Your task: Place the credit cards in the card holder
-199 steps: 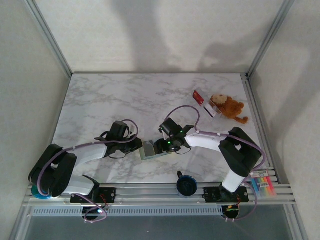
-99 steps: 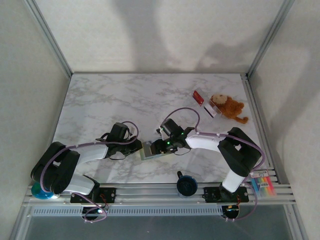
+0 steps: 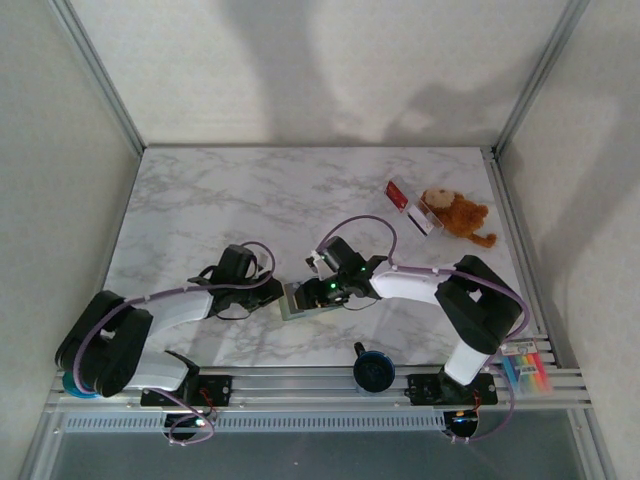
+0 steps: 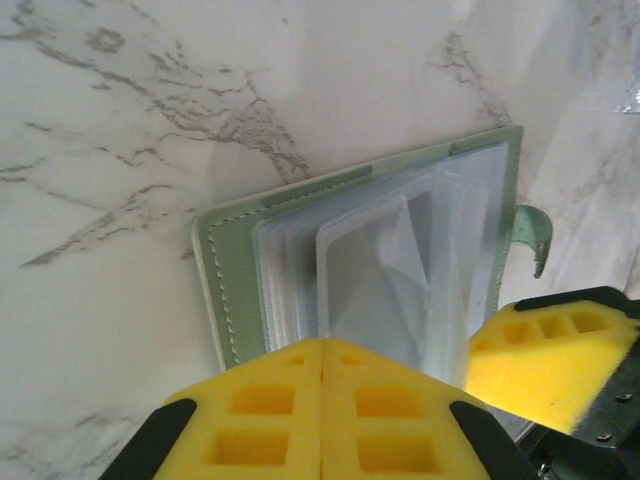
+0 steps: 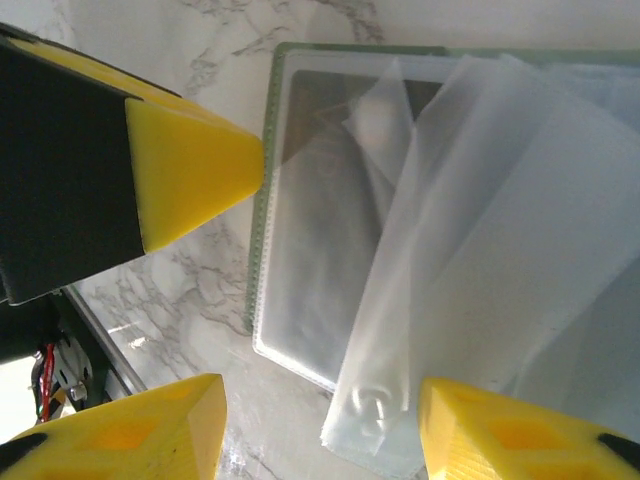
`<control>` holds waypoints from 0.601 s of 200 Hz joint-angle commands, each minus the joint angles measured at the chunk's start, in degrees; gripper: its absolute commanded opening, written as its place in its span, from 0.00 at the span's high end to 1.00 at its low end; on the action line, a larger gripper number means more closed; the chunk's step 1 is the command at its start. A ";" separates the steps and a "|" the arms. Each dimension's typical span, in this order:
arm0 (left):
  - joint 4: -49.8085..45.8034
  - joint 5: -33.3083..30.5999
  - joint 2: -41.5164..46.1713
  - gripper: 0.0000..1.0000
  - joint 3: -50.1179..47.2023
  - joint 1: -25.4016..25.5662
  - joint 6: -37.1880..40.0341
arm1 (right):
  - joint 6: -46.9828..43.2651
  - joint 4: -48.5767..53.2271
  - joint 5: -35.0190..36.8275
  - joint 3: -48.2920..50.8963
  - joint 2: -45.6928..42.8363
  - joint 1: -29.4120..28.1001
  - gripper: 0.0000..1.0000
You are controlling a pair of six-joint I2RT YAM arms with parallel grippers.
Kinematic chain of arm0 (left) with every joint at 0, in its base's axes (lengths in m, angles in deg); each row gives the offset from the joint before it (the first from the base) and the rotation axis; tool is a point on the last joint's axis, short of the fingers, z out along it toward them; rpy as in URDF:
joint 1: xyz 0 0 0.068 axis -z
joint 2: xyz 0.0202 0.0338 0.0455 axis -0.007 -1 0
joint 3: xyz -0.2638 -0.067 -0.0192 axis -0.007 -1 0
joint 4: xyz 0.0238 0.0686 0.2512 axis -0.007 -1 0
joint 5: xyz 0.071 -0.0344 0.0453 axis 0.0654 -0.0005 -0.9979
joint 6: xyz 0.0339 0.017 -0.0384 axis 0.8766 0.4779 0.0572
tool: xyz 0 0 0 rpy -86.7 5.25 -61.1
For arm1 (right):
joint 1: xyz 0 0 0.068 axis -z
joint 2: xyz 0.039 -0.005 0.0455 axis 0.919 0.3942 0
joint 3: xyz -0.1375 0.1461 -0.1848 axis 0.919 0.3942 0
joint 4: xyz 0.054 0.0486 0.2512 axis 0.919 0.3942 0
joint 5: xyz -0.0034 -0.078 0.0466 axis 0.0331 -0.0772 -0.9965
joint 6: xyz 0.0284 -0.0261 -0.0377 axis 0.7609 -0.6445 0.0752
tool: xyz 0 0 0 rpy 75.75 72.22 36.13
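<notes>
Grey-green card holder [image 3: 300, 298] lies open by our counter's [image 3: 200, 200] near edge: left end effector [image 4: 322, 345] closed together at its rim, right end effector [image 5: 320, 440] apart over it. Both credit cards [image 3: 398, 194] lie uninserted near the far right corner.

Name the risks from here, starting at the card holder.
1. The clear sleeves fan loose inside the open right pincer; closing may grab several.
2. The shut left pincer sits at the card holder's edge; a pull could drag it.
3. The white card lies against the plush toy; grasping may snag it.

Credit cards [image 3: 398, 194] behind-right of card holder [image 3: 298, 300]
</notes>
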 commanded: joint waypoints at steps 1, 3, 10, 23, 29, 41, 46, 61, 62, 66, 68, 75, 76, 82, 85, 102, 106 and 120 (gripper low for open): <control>-2.22 -0.65 3.01 0.94 0.34 -1.46 -0.60 | 0.37 -2.20 -2.57 -0.46 -0.71 -0.97 0.45; -2.26 -0.65 3.21 0.94 0.33 -1.60 -0.67 | 0.38 -2.33 -2.87 -0.47 -0.61 -0.98 0.45; -2.47 -0.61 3.88 0.94 0.11 -2.20 -0.86 | 0.54 -3.16 -3.57 -0.61 -0.41 -1.14 0.45; -2.56 -0.48 5.46 0.94 -0.39 -3.22 -1.24 | 0.83 -4.79 -4.76 -0.96 0.41 -1.55 0.43; -2.46 -0.33 6.03 0.94 -0.63 -3.66 -1.41 | 0.96 -5.52 -5.16 -1.15 0.77 -1.67 0.43; -2.19 0.15 6.78 0.94 -1.19 -4.51 -1.72 | 1.00 -6.51 -5.79 -1.82 1.71 -2.02 0.42; -2.16 0.49 6.91 0.94 -1.32 -4.81 -1.75 | 1.09 -6.88 -6.04 -2.22 2.15 -2.13 0.42; -1.63 1.42 7.25 0.94 -1.68 -5.28 -1.87 | 1.25 -7.96 -6.54 -3.51 3.54 -2.54 0.42; -1.60 1.48 7.26 0.94 -1.64 -5.28 -1.89 | 1.26 -7.99 -6.57 -3.62 3.64 -2.58 0.42; -1.44 1.74 7.27 0.93 -1.74 -5.36 -1.85 | 1.29 -8.29 -6.75 -3.97 4.01 -2.63 0.42; -1.30 1.86 7.27 0.93 -1.77 -5.37 -1.90 | 1.27 -8.42 -6.84 -4.17 4.17 -2.74 0.42; -0.90 2.35 7.11 0.93 -1.78 -5.45 -1.82 | 1.46 -9.14 -7.44 -4.79 4.79 -2.86 0.41; -0.84 2.43 7.06 0.93 -1.74 -5.46 -1.78 | 1.50 -9.24 -7.51 -4.83 4.88 -2.88 0.41; -0.70 2.79 6.84 0.93 -1.65 -5.46 -1.75 | 1.73 -9.62 -7.70 -5.47 5.26 -3.03 0.41; -0.69 2.92 6.69 0.93 -1.55 -5.50 -1.72 | 1.84 -9.81 -7.81 -5.75 5.45 -3.13 0.40; -0.48 3.10 6.47 0.93 -1.25 -5.72 -2.03 | 2.48 -10.49 -8.73 -7.64 6.40 -3.43 0.40; -0.41 3.04 6.48 0.93 -1.25 -5.77 -2.07 | 2.57 -10.61 -8.89 -7.99 6.51 -3.48 0.40; -0.26 2.82 6.50 0.93 -1.14 -6.20 -1.99 | 2.92 -11.31 -9.96 -9.06 6.40 -3.69 0.39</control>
